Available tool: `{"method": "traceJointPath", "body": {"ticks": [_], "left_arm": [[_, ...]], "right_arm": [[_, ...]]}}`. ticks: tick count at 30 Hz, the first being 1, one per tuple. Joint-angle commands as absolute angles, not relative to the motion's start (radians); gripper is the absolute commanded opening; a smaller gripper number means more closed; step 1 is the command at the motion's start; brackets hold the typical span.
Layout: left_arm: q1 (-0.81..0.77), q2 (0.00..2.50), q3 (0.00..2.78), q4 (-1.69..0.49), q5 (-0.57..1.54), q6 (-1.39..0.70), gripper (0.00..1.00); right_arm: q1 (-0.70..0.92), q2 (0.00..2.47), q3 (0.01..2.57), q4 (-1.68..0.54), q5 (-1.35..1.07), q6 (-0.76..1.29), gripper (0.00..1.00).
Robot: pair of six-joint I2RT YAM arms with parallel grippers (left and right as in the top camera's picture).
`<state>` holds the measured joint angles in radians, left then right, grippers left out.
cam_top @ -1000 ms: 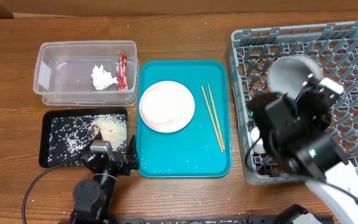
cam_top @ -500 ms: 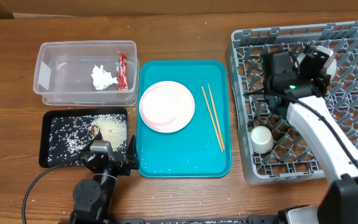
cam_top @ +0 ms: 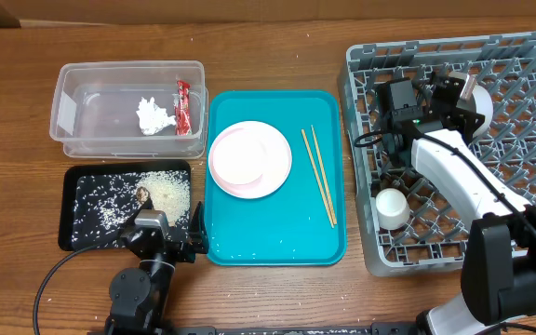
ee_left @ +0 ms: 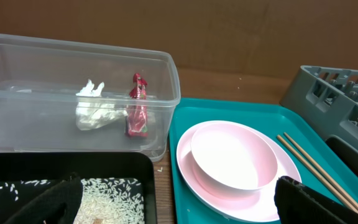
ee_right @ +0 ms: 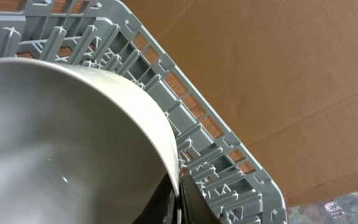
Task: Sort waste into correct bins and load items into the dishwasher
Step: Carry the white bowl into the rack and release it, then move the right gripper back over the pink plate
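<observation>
**Overhead and both wrist views.** The right gripper [ee_right: 178, 210] reaches over the far part of the large square grey plastic dish rack [cam_top: 529, 140]. Its fingers are pressed together on the rim of the pale round bowl [ee_right: 73, 143], which is held tilted above the upright pegs. Whether the bowl rests on the pegs cannot be told. The small white cup [cam_top: 392, 208] sits in the rack's near left part.

The left gripper [ee_left: 179, 193] is held high at the table's near edge, fingers spread wide and empty. It is just beside the shallow black rectangular tray [cam_top: 68, 237], which carries loose white rice grains [cam_top: 167, 191] and a brown scrap [cam_top: 143, 194].

Behind that tray, the clear plastic rectangular tub [cam_top: 63, 116] holds the crumpled white napkin [cam_top: 154, 115] and the shiny red crinkled wrapper [cam_top: 183, 105].

On the teal serving tray [cam_top: 277, 233] lie the round pale pink plate [cam_top: 249, 158] and, apart to its right, two thin wooden chopsticks [cam_top: 319, 175], side by side
</observation>
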<state>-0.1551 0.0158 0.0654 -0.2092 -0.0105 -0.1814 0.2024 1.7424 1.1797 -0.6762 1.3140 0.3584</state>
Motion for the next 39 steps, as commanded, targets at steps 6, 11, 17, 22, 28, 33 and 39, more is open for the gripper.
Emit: {"method": "traceJointPath", "body": {"ticks": [6,11,17,22,28,33,39], "left_arm": [[-0.149,0.004,0.061,-0.205,-0.002,-0.191,1.00],[-0.149,0.004,0.061,-0.205,-0.002,-0.191,1.00],[-0.149,0.004,0.061,-0.205,-0.002,-0.191,1.00],[-0.149,0.004,0.061,-0.205,-0.002,-0.191,1.00],[-0.149,0.004,0.061,-0.205,-0.002,-0.191,1.00],[-0.149,0.004,0.061,-0.205,-0.002,-0.191,1.00],[-0.149,0.004,0.061,-0.205,-0.002,-0.191,1.00]], "right_arm": [[0.194,1.763,1.191,-0.661,1.325,0.305,0.04],[0.240,1.764,1.191,-0.685,1.253,0.284,0.04],[0.300,1.764,1.191,-0.775,1.097,0.295,0.13],[0.300,1.704,1.194,-0.833,1.068,0.403,0.44],[0.321,1.546,1.232,-0.889,0.825,0.405,0.58],[0.415,1.405,1.304,-0.936,0.353,0.385,0.56],[0.524,1.440,1.279,-0.868,-0.058,0.389,0.56]]}}
